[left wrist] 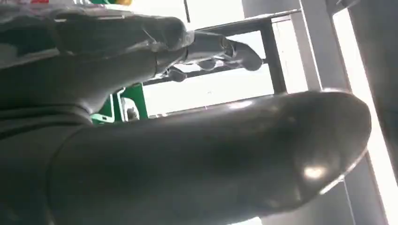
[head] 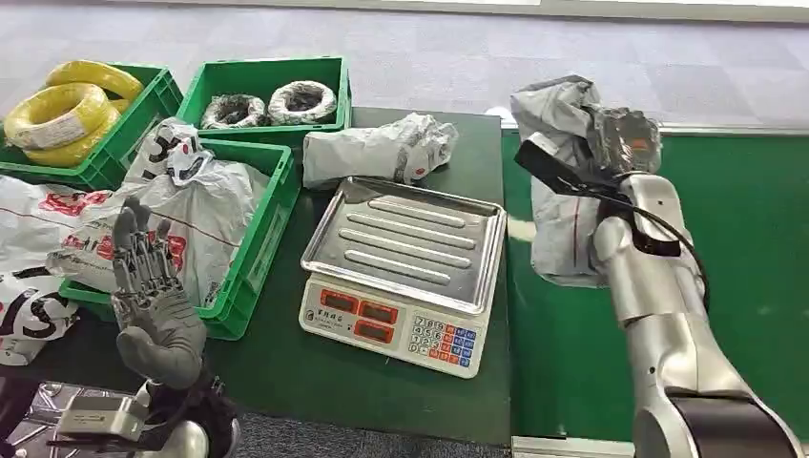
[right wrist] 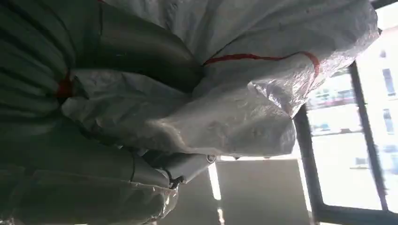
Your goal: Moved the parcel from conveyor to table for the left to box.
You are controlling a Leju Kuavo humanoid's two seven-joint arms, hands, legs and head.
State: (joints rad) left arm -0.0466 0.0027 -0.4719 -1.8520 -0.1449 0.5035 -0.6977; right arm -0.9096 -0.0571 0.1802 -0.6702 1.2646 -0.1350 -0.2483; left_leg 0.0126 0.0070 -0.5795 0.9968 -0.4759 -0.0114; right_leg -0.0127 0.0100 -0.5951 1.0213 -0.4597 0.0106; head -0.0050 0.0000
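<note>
Parcel [head: 563,181]: soft, crinkly grey bag, likely light and slippery, bunched at mid-body in my right hand [head: 625,138] above the conveyor [head: 754,239]; my left hand [head: 153,296] spread, empty.

Three green crates [head: 250,248] [head: 129,134] [head: 277,81], one scale [head: 405,262], three yellow wire coils [head: 57,114] [head: 91,74], two black coils [head: 232,111] [head: 303,100], at least four grey parcels [head: 377,148] [head: 563,172].

Parcel [head: 563,181]: thin grey plastic film, crinkled, faint sheen. Right hand [head: 625,138] gripping it: covered in clear, glossy wrap. Scale [head: 401,272]: ribbed, brushed-metal pan on a cream plastic body. Crates [head: 258,239]: hard green plastic. Conveyor belt [head: 754,219]: matt green. Forearms: smooth silver metal.
</note>
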